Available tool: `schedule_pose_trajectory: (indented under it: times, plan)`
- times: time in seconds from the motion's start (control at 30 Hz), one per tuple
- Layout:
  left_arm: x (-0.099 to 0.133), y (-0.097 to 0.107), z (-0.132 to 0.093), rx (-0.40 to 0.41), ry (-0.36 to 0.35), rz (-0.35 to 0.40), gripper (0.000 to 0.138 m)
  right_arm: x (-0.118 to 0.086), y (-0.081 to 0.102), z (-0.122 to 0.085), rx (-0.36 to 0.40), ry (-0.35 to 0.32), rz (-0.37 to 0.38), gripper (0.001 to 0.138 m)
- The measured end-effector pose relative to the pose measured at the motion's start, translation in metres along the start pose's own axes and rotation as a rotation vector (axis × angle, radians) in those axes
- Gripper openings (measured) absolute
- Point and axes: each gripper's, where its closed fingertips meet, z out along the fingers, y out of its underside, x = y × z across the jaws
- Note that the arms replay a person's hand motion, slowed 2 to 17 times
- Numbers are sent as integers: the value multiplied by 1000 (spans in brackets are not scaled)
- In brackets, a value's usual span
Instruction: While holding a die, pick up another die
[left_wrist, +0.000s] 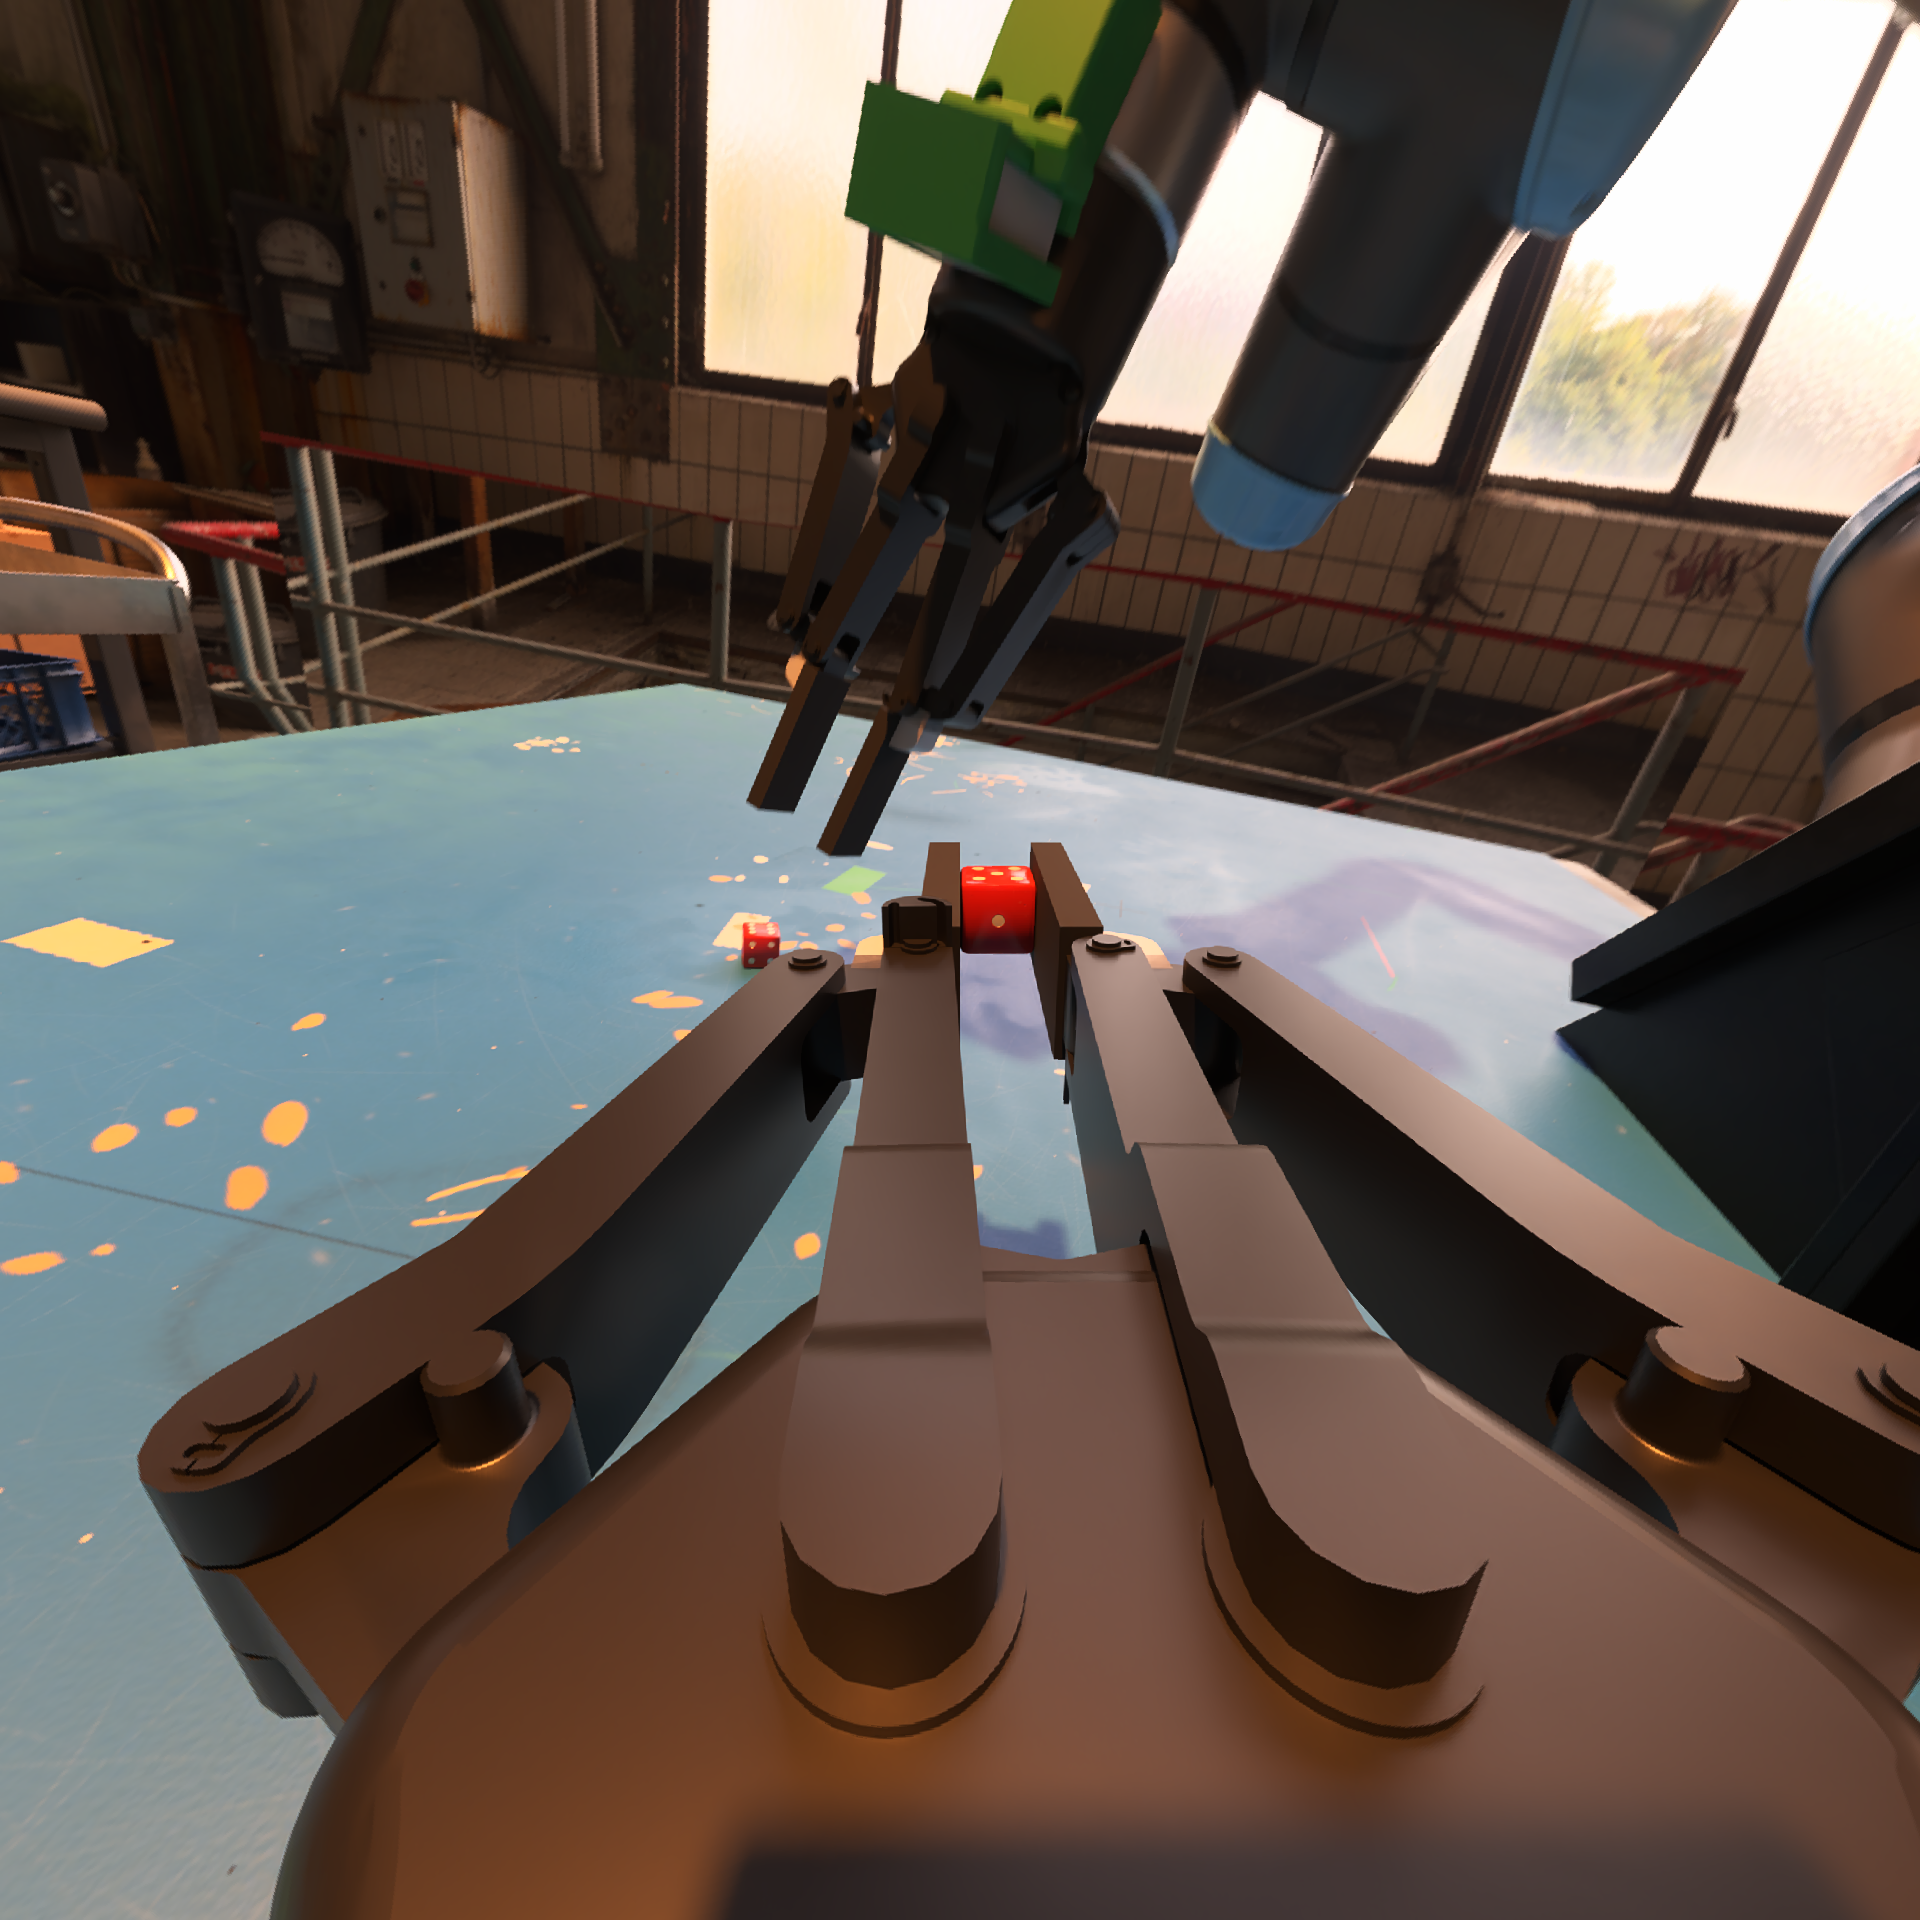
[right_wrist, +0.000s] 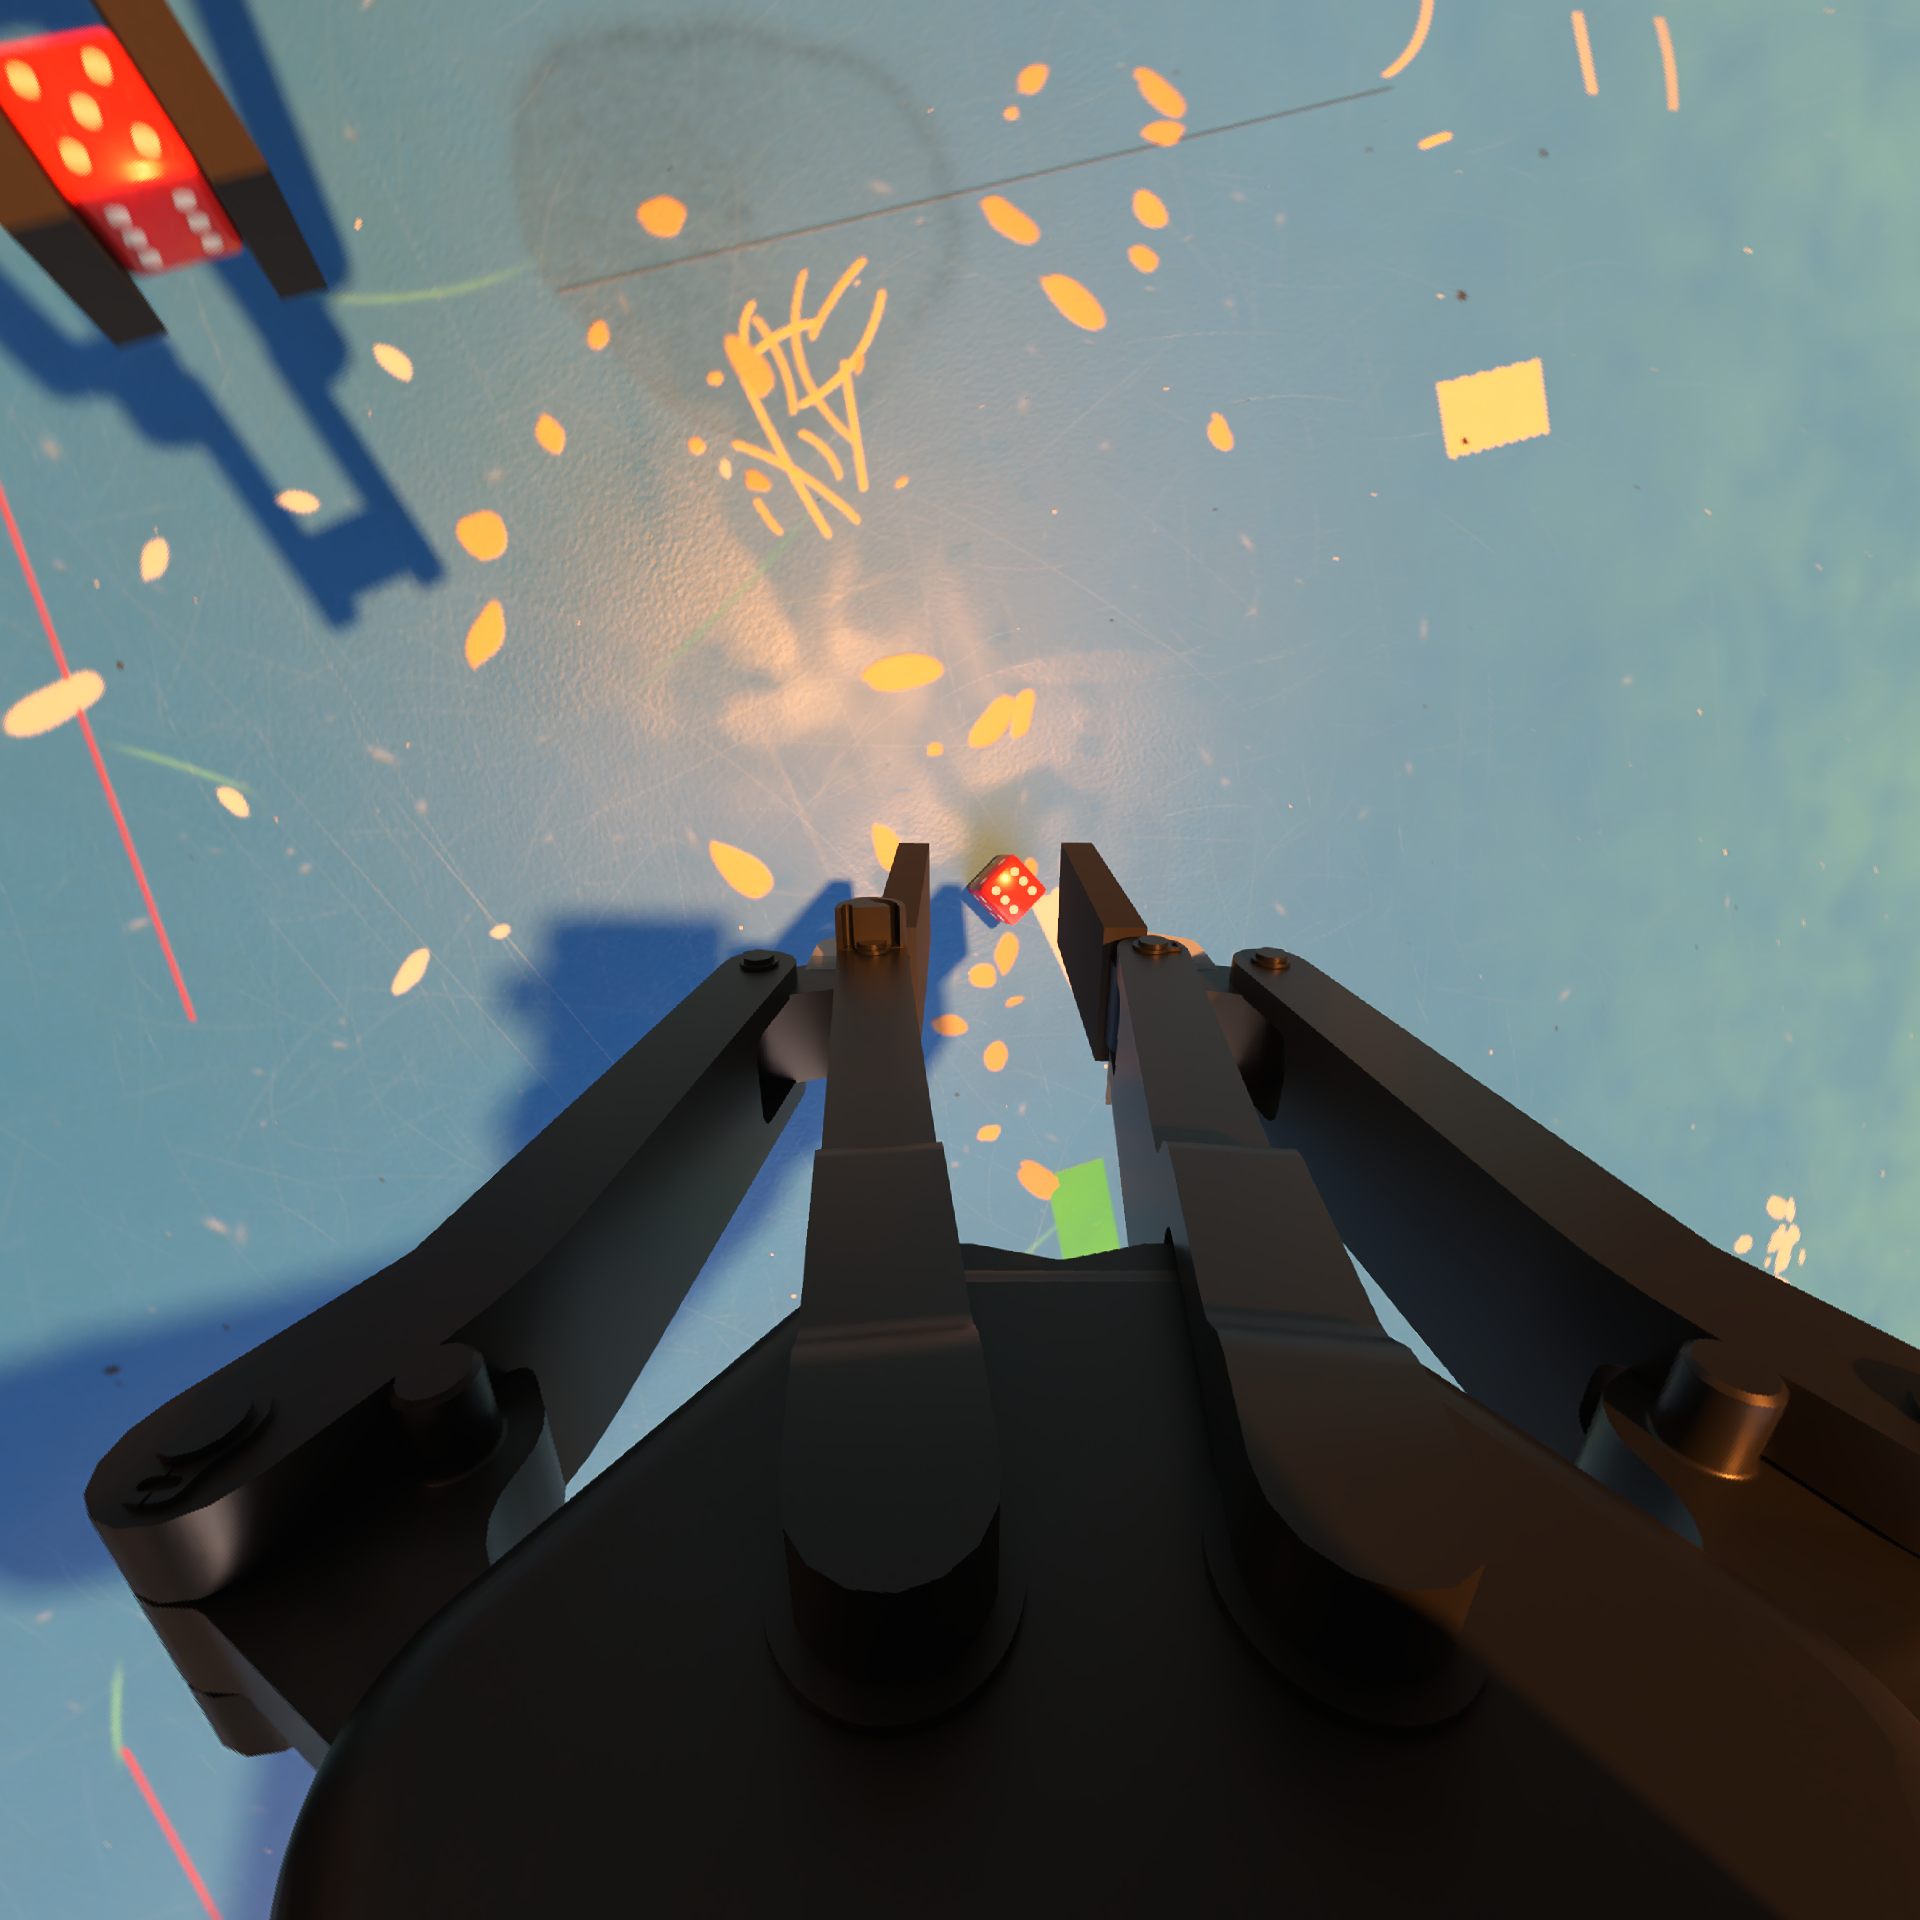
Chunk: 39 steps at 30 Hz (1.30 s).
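My left gripper is shut on a red die with white pips and holds it above the blue table. A second, smaller-looking red die lies on the table just left of it. My right gripper hangs above that die, tilted, fingers apart. In the right wrist view my right gripper is open, and the loose die shows on the table below, in the gap between its fingertips. The left gripper with the held die is at the top left.
The table bears orange paint spots, a yellow patch and a green patch. A dark block stands at the table's right side. The right arm reaches in from the upper right. Railings lie beyond the far edge.
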Motion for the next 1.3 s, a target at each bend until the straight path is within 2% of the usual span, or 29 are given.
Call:
schedule_pose_trajectory:
  times: [0.13,0.3,0.5,0.63,1.0,1.17,1.3]
  plan:
    - [1,-6,-3,44,25,-21,18,-3,1,11,-18,-19,-88,31]
    - [4,-8,-2,71,47,-12,18,-4,5,26,-76,-38,-158,31]
    - [7,-6,-1,71,57,9,18,1,17,42,-179,-48,-227,31]
    - [10,-4,1,55,67,25,18,5,21,49,-209,-57,-258,31]
    - [17,1,6,15,82,72,18,10,19,59,-192,-94,-261,31]
    - [20,4,7,-4,91,86,18,7,13,59,-158,-120,-274,27]
    - [21,5,8,-12,92,94,18,6,12,61,-158,-136,-300,26]
